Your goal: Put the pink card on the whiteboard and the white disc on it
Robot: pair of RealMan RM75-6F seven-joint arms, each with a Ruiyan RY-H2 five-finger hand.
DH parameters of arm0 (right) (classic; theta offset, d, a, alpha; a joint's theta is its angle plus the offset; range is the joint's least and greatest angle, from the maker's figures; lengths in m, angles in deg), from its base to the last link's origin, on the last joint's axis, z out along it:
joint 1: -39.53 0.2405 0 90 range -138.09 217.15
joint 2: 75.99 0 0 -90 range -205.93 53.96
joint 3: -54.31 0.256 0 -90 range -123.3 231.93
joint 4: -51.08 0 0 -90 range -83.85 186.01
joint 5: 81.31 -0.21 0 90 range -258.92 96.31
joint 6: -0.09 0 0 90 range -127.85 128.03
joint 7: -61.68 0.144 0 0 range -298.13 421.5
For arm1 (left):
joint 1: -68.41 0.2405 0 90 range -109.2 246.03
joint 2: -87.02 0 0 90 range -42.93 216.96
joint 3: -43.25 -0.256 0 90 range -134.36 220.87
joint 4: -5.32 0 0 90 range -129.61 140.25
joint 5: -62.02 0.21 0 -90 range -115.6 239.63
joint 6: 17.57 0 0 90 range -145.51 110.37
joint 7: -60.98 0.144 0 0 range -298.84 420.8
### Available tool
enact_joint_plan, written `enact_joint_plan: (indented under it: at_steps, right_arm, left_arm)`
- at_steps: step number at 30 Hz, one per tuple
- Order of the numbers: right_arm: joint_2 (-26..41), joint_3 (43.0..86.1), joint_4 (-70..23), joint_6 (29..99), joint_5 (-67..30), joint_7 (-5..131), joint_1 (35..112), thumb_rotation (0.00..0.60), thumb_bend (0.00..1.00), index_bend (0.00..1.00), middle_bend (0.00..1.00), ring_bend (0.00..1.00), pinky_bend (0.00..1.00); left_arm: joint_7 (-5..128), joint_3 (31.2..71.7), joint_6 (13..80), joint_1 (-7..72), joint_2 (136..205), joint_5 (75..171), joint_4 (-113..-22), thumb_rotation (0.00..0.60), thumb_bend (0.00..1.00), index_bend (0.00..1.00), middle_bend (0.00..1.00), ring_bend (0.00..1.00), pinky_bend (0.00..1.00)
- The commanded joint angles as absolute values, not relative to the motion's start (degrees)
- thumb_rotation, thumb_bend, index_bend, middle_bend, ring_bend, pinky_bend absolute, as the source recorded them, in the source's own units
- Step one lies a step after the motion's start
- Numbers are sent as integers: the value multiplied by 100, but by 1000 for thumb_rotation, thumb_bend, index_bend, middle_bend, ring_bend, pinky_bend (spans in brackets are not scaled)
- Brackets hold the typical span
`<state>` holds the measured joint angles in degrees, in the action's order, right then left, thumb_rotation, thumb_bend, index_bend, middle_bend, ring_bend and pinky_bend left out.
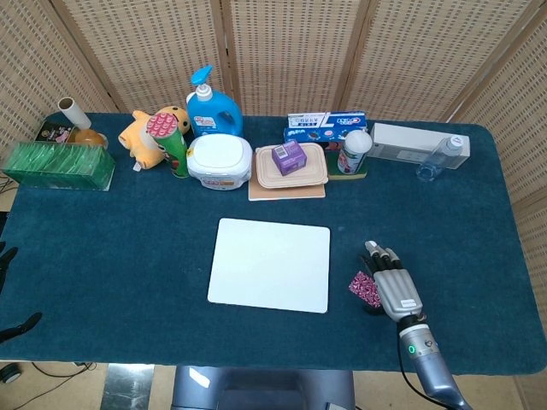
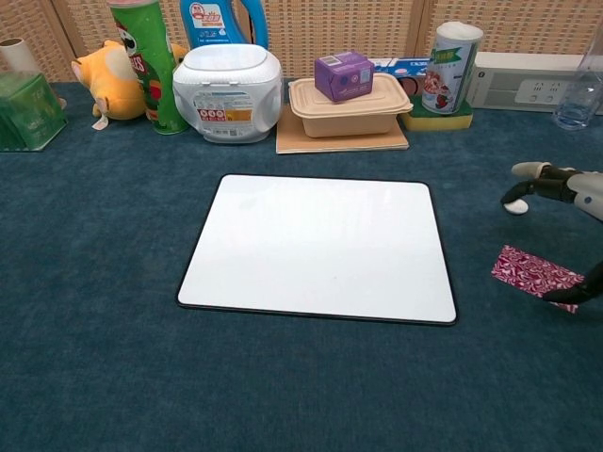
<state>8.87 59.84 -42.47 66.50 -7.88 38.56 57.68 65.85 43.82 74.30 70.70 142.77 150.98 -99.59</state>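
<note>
The whiteboard lies flat mid-table with nothing on it. The pink patterned card lies on the cloth to its right. The small white disc sits just beyond the card; in the head view my fingers hide it. My right hand hovers palm down over both, fingers apart and holding nothing. Its fingertips reach over the disc, and its thumb touches the card's right edge. Only dark fingertips of my left hand show at the left border, spread and off the table.
Along the back stand a green box, plush toy, chips can, detergent bottle, wipes tub, lunch box with purple carton, white can, power strip and water bottle.
</note>
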Motion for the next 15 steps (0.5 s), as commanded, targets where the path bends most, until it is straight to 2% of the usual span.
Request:
enact_joint_plan:
  at_steps: [1,10,15]
  right_arm:
    - [964,6061,-4383,6688,-1099,3608,5781,600,0,336,0,0,0]
    - [1031,6206,-4754,6816,-1882,2899,5849,600,0,328,0,0,0]
    - [1138,6405,-5064,7122,-2656,2286,5925,600,0,326,0,0,0]
  left_arm:
    - [6560,4382,7437,7074,14267,15097,-9954,600,73,0,0,0,0]
    - [6524,4384,7434,7071,14255,15091,-9948,600,72,0,0,0,0]
    - [6511,4383,7433,7070,14249,15094,-9948,600,73,0,0,0,0]
